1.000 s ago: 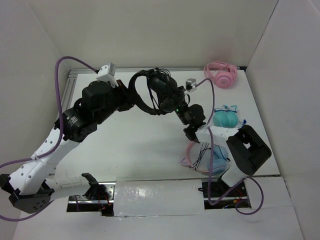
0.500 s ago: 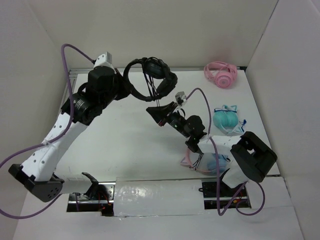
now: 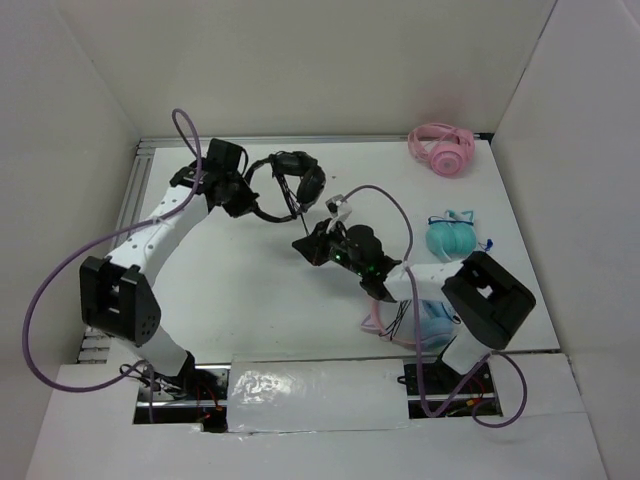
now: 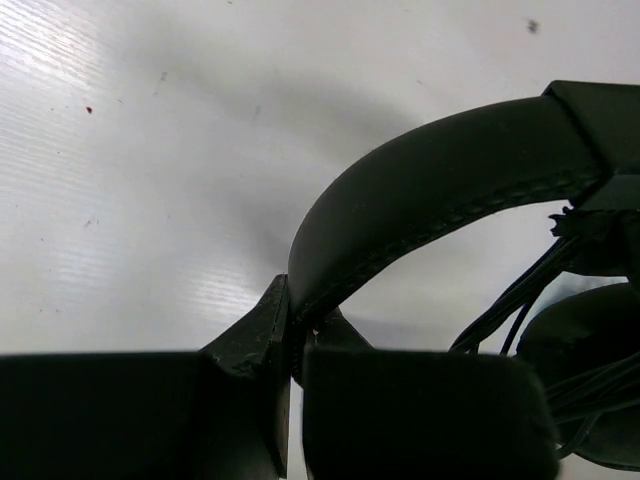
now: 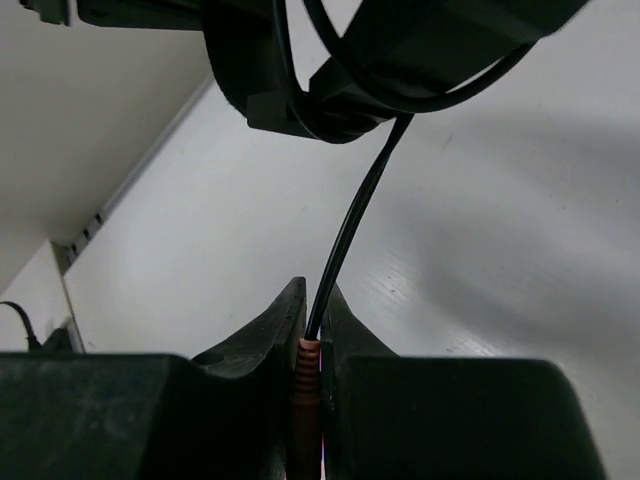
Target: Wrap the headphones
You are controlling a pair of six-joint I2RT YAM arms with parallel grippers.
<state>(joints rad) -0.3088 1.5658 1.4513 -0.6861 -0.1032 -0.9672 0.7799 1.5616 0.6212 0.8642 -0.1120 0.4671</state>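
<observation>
Headphones [image 3: 300,178] came down; long axis lies left-right.

The headphones [image 4: 440,190] look like matt black stitched leatherette, the cable [image 5: 355,225] smooth plastic, and the white counter [image 4: 120,150] is kinda glossy.

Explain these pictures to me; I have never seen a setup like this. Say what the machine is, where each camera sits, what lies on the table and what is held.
Two robot arms are bolted at the near edge of a white table. The wide picture looks down from above and behind; the two close-ups come from a camera on each wrist. The left arm has its jaws shut on the headband of the black headphones. The right arm pinches their thin cable. Pink headphones and blue cat-ear headphones lie at the right, untouched.
</observation>
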